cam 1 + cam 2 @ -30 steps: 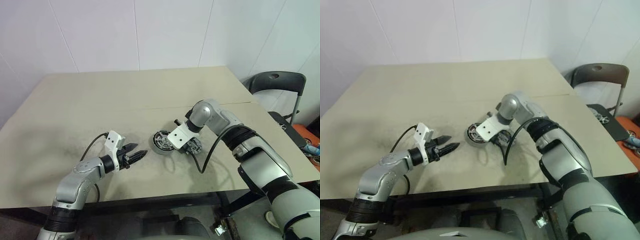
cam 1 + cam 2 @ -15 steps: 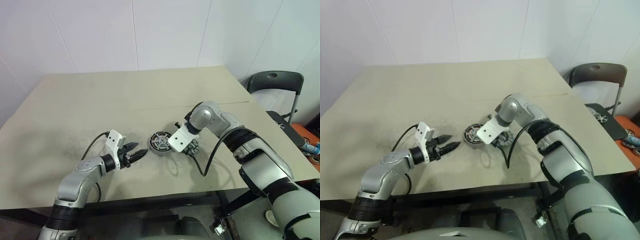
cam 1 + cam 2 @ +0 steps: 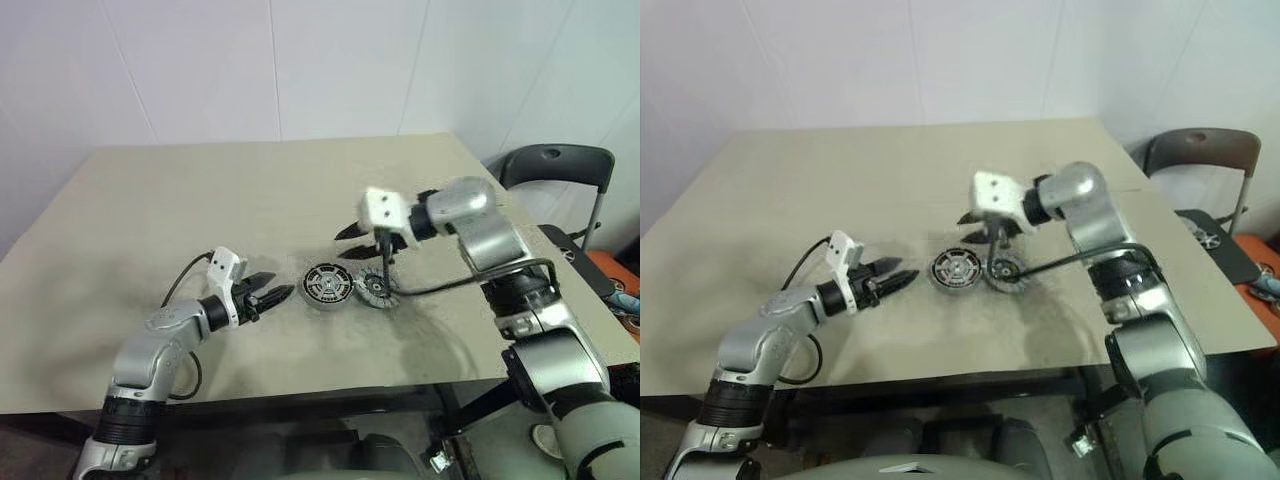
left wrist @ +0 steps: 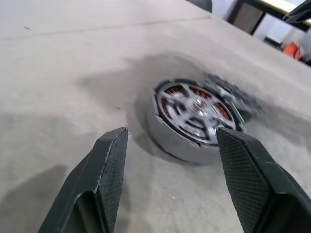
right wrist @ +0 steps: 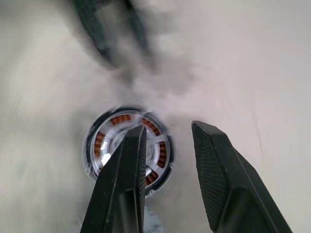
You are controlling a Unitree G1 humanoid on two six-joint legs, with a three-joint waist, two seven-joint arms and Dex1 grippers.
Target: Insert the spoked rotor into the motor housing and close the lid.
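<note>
- Head views: the motor housing (image 3: 326,284) is seen on the table (image 3: 200,200), with the spoked rotor (image 4: 194,108) seated inside it. The lid (image 3: 372,289) lies touching it on the right.
- Left wrist view: the left gripper (image 4: 171,160) is held wide apart and empty, near the housing.
- Right wrist view: the right gripper (image 5: 167,145) is held above the housing, partly parted and empty.
</note>
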